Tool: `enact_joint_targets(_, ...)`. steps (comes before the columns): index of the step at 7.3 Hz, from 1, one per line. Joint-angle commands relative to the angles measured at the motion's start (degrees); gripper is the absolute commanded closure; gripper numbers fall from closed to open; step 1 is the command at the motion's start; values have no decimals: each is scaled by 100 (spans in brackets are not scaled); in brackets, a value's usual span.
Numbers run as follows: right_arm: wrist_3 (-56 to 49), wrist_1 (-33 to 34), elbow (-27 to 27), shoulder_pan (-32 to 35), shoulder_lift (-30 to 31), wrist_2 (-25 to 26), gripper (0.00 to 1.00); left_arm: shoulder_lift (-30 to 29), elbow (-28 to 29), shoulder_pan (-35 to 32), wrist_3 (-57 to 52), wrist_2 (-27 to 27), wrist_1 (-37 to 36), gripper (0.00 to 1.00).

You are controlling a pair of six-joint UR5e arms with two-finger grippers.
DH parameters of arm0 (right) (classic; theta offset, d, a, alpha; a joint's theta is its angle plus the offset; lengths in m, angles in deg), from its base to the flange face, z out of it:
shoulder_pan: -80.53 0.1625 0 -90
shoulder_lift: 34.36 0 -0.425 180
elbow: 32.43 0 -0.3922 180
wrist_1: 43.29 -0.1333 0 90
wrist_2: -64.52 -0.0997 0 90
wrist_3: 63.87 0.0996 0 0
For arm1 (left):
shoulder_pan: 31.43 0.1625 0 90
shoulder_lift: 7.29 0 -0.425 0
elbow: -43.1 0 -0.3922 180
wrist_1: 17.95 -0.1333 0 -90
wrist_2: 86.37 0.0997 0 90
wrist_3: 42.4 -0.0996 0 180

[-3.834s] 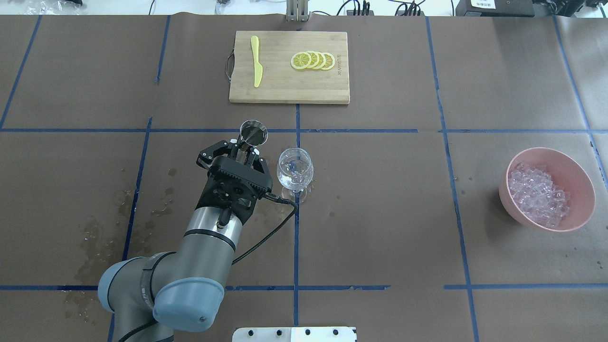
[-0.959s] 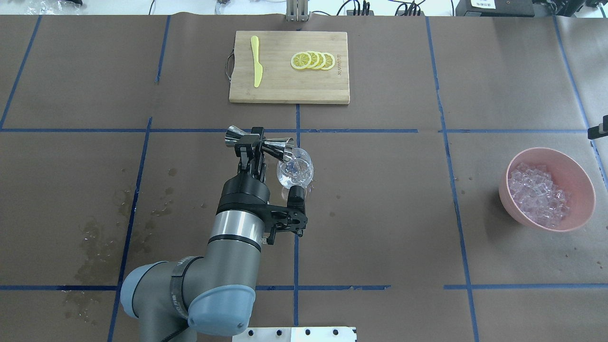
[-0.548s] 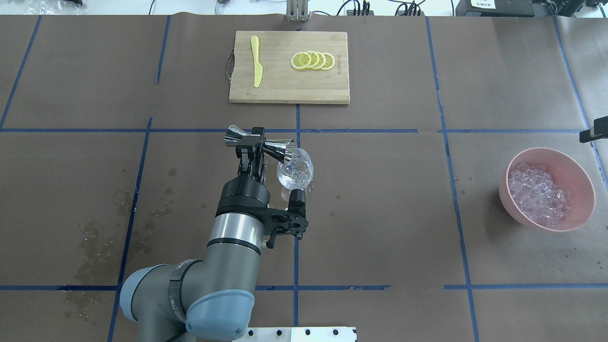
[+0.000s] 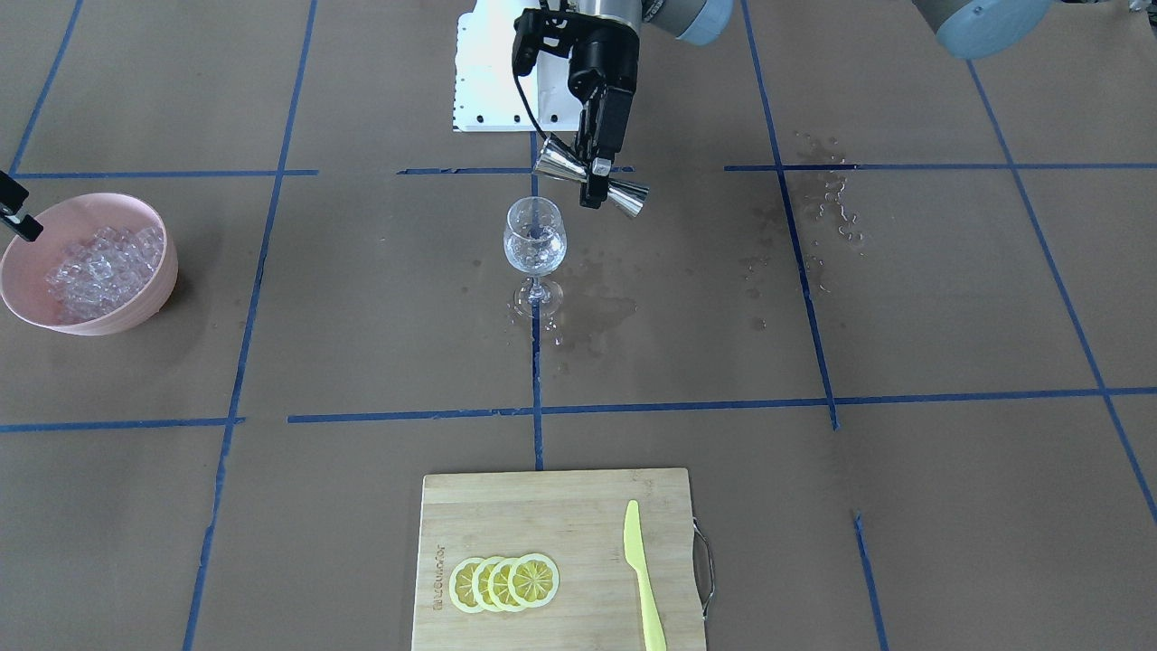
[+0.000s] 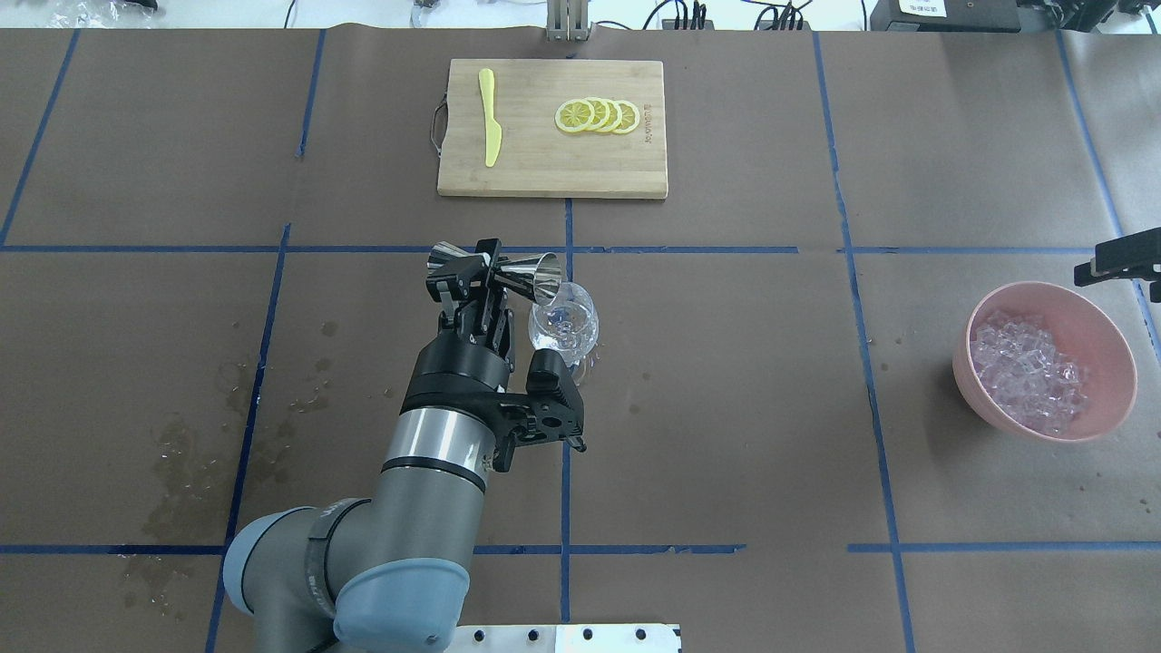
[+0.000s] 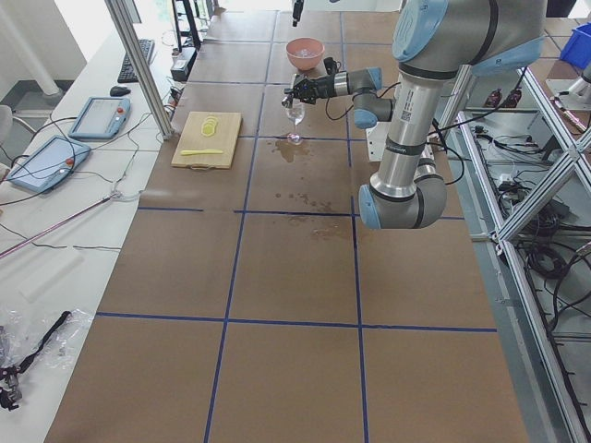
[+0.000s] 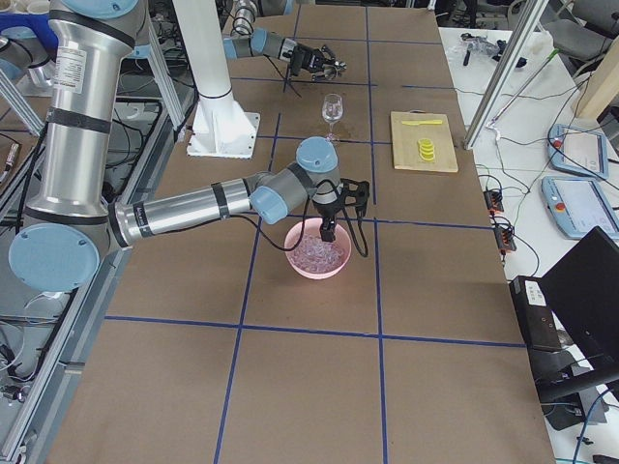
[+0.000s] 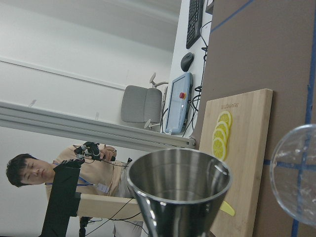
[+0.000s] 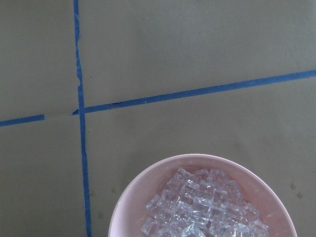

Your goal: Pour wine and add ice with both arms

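My left gripper (image 5: 490,269) is shut on the waist of a steel jigger (image 5: 533,273), held on its side with its mouth at the rim of a clear stemmed glass (image 5: 563,328). In the front view the gripper (image 4: 592,183) holds the jigger (image 4: 559,165) just behind the glass (image 4: 535,240). The glass glints as if it holds a little clear liquid. No stream shows. The left wrist view shows the jigger's mouth (image 8: 177,190). My right gripper (image 5: 1120,263) hovers over the far rim of a pink bowl (image 5: 1102,334) heaped with ice cubes (image 5: 1025,367). Its jaws are cut off by the view's edge.
A bamboo cutting board (image 5: 553,168) at the far middle carries lemon slices (image 5: 599,115) and a yellow knife (image 5: 490,127). Wet spots (image 5: 200,426) mark the brown paper on the left. The right wrist view shows the bowl's rim (image 9: 148,185) and ice (image 9: 207,207) below it.
The left gripper tipped the upright jigger sideways to the glass, and has just turned its mouth back up a little. The right gripper has come in from the right edge toward the bowl.
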Motion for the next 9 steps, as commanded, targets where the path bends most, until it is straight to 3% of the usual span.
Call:
enact_joint_targets(1, 197, 0, 89, -406, -8, 361, 0, 185, -12, -5, 812, -7, 90, 100)
enact_joint_targets(4, 426, -87, 98, -785, 10, 695, 0, 826, -232, -49, 1121, -51, 2027, 100)
enact_joint_targets(6, 443, -96, 98, -1005, 71, 915, 0, 1100, -249, -67, 1681, -51, 2165, 100)
enact_joint_targets(7, 443, -97, 98, -1023, 106, 925, 0, 1580, -319, -76, 1702, -51, 2382, 100)
enact_joint_targets(9, 443, -97, 54, -1084, 124, 986, 0, 2861, -337, -76, 1659, -51, 3994, 100)
